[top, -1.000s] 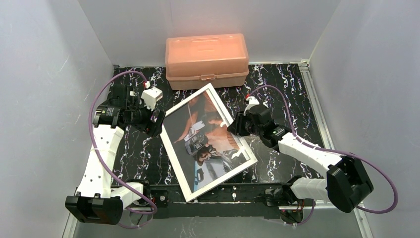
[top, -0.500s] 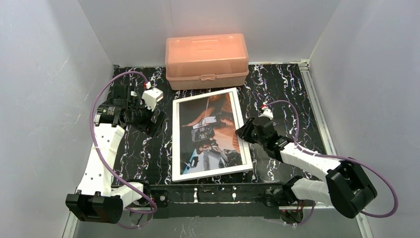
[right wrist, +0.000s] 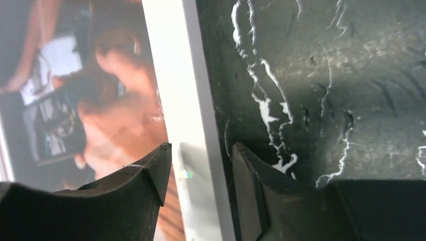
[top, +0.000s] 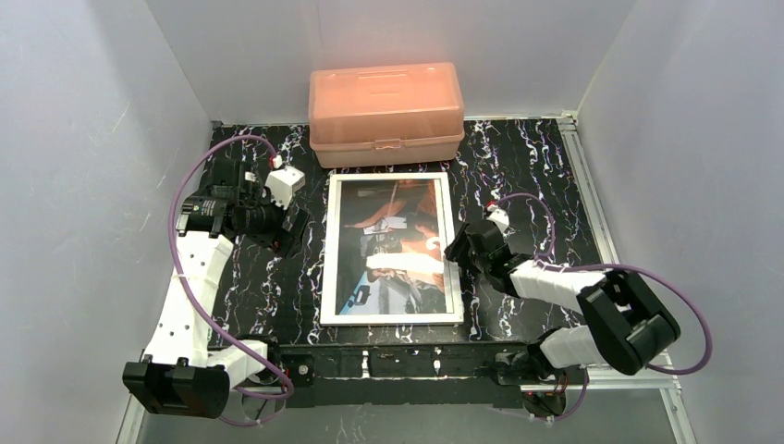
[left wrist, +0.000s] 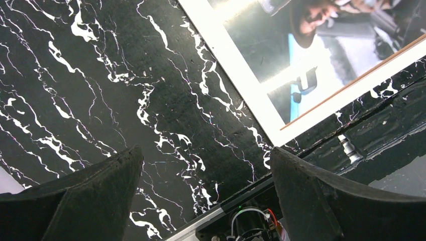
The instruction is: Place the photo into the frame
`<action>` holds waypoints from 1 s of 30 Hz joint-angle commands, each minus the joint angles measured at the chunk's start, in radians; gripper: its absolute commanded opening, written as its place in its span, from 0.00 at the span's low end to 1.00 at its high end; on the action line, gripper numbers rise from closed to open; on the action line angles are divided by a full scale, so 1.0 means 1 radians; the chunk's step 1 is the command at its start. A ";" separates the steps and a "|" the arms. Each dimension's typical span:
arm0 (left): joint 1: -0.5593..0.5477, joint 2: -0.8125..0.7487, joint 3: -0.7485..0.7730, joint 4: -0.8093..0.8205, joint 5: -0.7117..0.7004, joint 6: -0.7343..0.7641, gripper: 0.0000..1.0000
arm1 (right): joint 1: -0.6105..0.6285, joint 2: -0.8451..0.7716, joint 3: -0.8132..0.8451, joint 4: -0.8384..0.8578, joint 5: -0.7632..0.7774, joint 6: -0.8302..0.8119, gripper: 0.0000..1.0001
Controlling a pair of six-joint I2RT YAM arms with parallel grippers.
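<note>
The white frame lies flat and face up in the middle of the table, square to its edges. The photo of people in reddish-brown and blue tones fills it. My right gripper is low at the frame's right rail. In the right wrist view its jaws straddle that white rail, spread a little wider than it, one finger over the photo. My left gripper hangs open left of the frame; in its wrist view the gripper holds nothing, and the frame's corner shows.
An orange plastic box stands shut at the back, just behind the frame's far rail. Grey walls close in the left, right and back. A metal rail runs along the table's right edge. The arm bases sit at the near edge.
The frame with the photo swung from a tilted, skewed pose to lying flat and square. My right gripper came nearer with its rail and its jaws widened. The left arm stayed put.
</note>
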 commanded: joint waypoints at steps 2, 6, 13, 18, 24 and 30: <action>0.007 -0.028 -0.011 -0.030 0.013 0.015 0.96 | -0.026 0.061 -0.033 -0.078 0.035 -0.071 0.64; 0.010 -0.029 -0.011 -0.030 0.011 0.018 0.96 | -0.061 0.064 -0.022 -0.085 0.010 -0.093 0.72; 0.023 0.001 -0.043 -0.021 0.010 0.007 0.98 | -0.120 -0.001 0.040 -0.182 -0.015 -0.149 0.87; 0.185 0.065 -0.073 0.102 0.096 -0.061 0.98 | -0.202 -0.051 0.095 -0.274 -0.020 -0.210 0.99; 0.314 0.156 -0.174 0.398 0.157 -0.187 0.98 | -0.264 -0.045 0.190 -0.389 0.295 -0.260 0.99; 0.322 0.162 -0.442 0.850 0.183 -0.325 0.98 | -0.309 0.040 0.135 -0.179 0.523 -0.417 0.99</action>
